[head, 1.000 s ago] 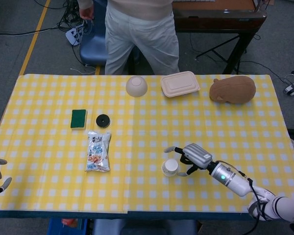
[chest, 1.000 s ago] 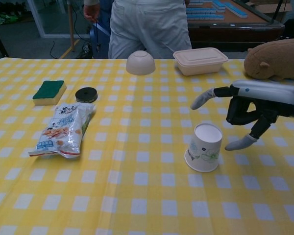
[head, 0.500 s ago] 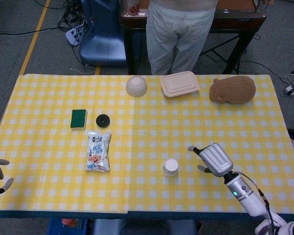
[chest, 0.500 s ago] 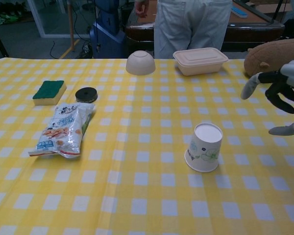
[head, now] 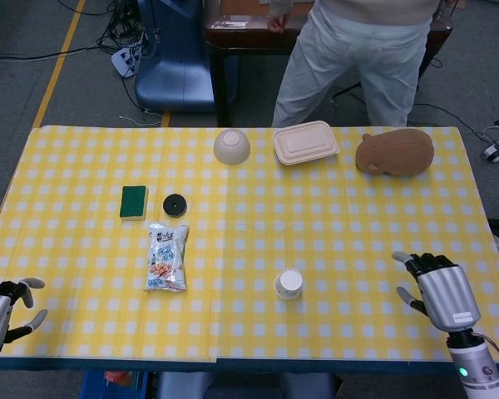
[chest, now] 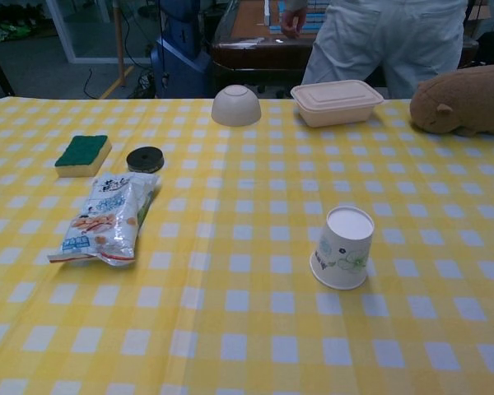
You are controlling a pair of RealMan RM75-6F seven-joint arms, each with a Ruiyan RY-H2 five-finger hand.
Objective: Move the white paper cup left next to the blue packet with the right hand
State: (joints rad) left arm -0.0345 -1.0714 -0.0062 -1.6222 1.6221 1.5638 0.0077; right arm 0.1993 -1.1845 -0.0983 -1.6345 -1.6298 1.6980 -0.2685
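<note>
The white paper cup (head: 289, 283) (chest: 343, 247) stands upside down on the yellow checked table, with a small printed pattern on its side. The blue packet (head: 167, 257) (chest: 104, 216) lies flat well to its left. My right hand (head: 437, 289) hovers near the table's front right corner, far right of the cup, fingers apart and holding nothing. My left hand (head: 2, 309) sits at the front left corner, its fingers curled with nothing in them. Neither hand shows in the chest view.
A green sponge (head: 134, 201) and a black round lid (head: 175, 204) lie behind the packet. An upturned bowl (head: 231, 145), a beige lidded box (head: 305, 141) and a brown plush toy (head: 394, 151) line the far edge. A person stands behind the table.
My right hand has drawn back from beside the cup to the front right corner and left the chest view. The cup has stayed put. The person has moved right.
</note>
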